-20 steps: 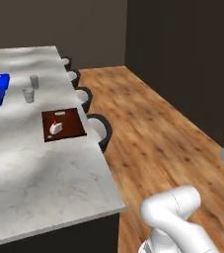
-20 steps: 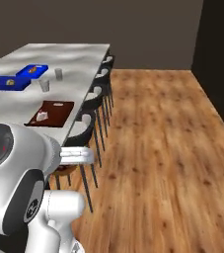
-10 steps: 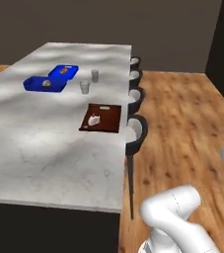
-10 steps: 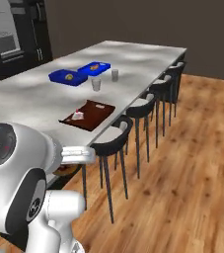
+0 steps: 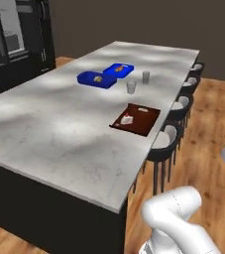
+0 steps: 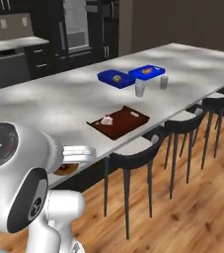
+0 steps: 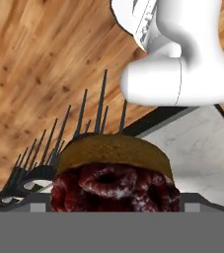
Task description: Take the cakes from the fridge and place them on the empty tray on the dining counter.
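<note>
Cake sits between the fingers; another lies on the tray

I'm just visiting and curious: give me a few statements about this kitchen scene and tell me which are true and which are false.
1. The reddish-brown tray lies on the marbled dining counter. True.
2. The tray already has a small cake on it. True.
3. The two blue trays sit on the floor. False: they are on the counter, beyond the brown tray.
4. A cake with a dark red top sits right in front of the hand camera. True.
5. Two cups stand on the brown tray. False: they stand on the counter near the blue trays.
6. The stools are white. False: they are black.
</note>
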Robot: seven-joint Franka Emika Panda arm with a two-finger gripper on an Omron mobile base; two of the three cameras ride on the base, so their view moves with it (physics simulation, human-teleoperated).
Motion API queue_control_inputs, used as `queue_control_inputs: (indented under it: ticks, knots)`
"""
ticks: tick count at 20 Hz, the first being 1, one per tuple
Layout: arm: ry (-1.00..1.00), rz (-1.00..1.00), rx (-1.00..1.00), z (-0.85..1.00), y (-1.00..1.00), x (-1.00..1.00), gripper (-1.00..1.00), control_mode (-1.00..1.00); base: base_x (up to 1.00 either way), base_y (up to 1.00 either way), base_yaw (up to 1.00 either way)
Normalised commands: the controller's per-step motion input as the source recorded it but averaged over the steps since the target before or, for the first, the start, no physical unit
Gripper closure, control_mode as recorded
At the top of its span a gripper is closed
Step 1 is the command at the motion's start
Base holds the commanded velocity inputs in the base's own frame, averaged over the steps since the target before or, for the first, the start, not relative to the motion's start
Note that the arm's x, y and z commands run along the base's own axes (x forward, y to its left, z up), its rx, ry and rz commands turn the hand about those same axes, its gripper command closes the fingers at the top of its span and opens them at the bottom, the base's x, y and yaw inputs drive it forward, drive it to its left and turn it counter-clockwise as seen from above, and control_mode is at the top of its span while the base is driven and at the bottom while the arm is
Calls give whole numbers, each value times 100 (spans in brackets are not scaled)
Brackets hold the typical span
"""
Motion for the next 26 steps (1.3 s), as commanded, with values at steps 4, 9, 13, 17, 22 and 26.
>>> queue_control_inputs:
  ticks: [4, 9, 13, 17, 22, 26]
  knots:
    - [0, 0, 0, 0, 0, 0, 100, 100, 95, -76, 50]
    - [0, 0, 0, 0, 0, 0, 100, 100, 72, -96, 46]
    - [0, 0, 0, 0, 0, 0, 100, 100, 68, -96, 44]
    - [0, 0, 0, 0, 0, 0, 100, 100, 70, -98, 43]
    - [0, 0, 0, 0, 0, 0, 100, 100, 70, -99, 42]
    - [0, 0, 0, 0, 0, 0, 100, 100, 60, -100, 39]
